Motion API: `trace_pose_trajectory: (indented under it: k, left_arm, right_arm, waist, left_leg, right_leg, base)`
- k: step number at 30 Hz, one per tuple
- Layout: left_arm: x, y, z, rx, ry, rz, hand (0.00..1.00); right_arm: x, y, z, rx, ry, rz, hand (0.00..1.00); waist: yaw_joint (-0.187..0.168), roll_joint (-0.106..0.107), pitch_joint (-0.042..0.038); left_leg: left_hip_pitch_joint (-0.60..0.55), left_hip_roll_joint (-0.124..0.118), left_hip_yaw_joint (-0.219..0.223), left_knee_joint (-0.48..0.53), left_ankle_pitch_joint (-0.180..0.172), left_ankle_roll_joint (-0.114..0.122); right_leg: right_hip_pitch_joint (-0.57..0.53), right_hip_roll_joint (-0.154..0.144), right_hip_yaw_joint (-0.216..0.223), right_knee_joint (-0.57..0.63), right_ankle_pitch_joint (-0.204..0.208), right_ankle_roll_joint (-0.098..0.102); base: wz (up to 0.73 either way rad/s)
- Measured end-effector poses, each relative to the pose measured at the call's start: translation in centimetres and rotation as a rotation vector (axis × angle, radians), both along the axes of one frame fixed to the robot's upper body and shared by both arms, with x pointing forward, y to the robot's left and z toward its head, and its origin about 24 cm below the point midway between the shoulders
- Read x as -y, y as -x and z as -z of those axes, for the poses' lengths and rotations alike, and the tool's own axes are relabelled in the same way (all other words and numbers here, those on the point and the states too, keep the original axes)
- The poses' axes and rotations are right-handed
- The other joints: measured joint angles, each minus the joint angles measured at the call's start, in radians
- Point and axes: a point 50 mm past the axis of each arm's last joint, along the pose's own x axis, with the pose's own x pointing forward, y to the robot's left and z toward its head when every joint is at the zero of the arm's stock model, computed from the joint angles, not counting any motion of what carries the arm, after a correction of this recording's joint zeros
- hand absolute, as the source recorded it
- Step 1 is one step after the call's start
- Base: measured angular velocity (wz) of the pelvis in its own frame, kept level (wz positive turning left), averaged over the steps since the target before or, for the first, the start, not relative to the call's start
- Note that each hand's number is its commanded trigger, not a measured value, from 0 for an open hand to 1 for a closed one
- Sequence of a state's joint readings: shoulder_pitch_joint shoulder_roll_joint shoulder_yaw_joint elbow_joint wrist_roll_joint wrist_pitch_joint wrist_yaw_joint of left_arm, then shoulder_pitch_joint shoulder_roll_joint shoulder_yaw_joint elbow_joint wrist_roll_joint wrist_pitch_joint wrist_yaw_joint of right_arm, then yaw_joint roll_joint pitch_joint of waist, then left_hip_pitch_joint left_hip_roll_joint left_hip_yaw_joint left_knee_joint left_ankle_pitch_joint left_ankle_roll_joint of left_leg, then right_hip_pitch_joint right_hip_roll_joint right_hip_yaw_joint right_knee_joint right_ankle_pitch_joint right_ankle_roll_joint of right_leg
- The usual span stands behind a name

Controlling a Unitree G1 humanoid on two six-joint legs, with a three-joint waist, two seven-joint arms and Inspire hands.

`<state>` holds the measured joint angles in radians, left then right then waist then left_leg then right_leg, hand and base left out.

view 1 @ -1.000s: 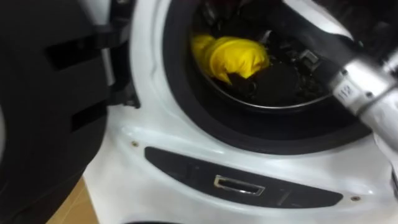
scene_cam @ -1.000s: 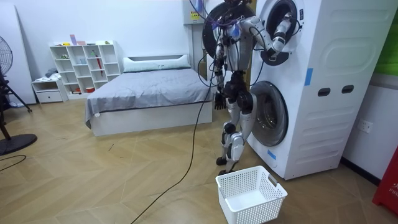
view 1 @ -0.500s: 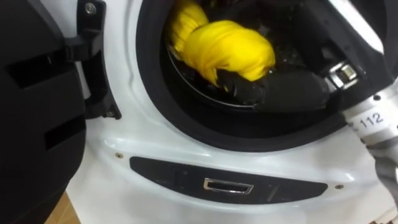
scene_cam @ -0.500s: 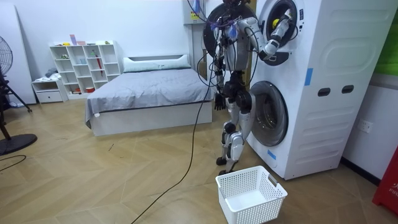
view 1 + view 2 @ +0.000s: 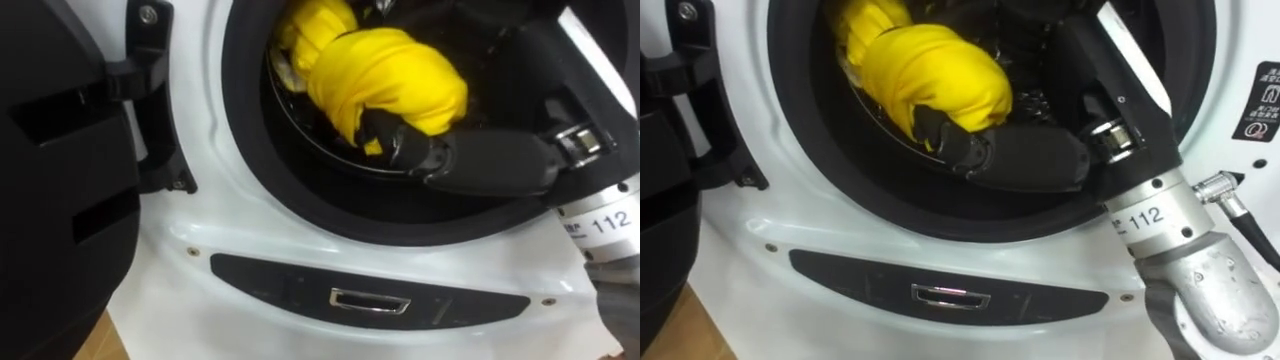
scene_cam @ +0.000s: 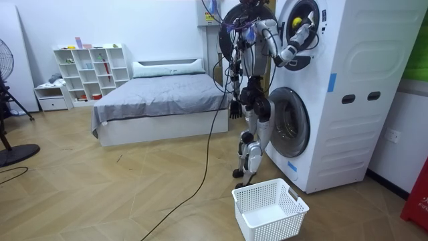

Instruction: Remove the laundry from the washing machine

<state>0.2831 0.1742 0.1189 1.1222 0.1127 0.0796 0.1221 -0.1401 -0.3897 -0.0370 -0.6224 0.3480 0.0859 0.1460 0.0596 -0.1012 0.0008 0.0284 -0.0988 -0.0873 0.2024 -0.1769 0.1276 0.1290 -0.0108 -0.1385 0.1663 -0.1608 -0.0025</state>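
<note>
Tightly curled round yellow garment [image 5: 385, 75] at six o'clock with right hand [image 5: 488, 165]; risks snagging on door seal [image 5: 330, 205], slipping free.

Bunched yellow cloth [image 5: 390, 75] and the right hand [image 5: 490, 160] clutching it crowd the black-rimmed round drum opening [image 5: 245, 140]; an open black door [image 5: 60, 200] flanks its left.
</note>
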Motion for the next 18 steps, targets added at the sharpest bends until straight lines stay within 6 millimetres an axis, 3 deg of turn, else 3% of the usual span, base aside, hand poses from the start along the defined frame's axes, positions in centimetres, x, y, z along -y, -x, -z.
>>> trace_pose_trajectory:
  k: [9,18]
  left_arm:
    - [-0.2,0.1,-0.1,0.012,-0.002,0.005,0.0]
    - [-0.4,-0.1,-0.2,0.032,0.023,-0.011,0.0]
  right_arm:
    - [0.3,0.4,0.6,-0.018,-0.046,-0.043,1.0]
    - [1.2,1.1,0.9,-0.054,-0.079,-0.137,1.0]
  waist:
    - [0.0,0.009,0.0011]
    - [-0.002,0.012,-0.0059]
  left_leg:
    - [0.002,-0.001,0.003,0.0,-0.001,0.001]
    - [0.001,-0.002,0.001,0.004,-0.003,0.005]
  right_leg:
    - [0.001,-0.001,0.012,0.001,0.0,0.0]
    - [0.003,-0.002,-0.016,0.001,0.0,0.0]
  base:
    - [0.0]
    - [0.0]
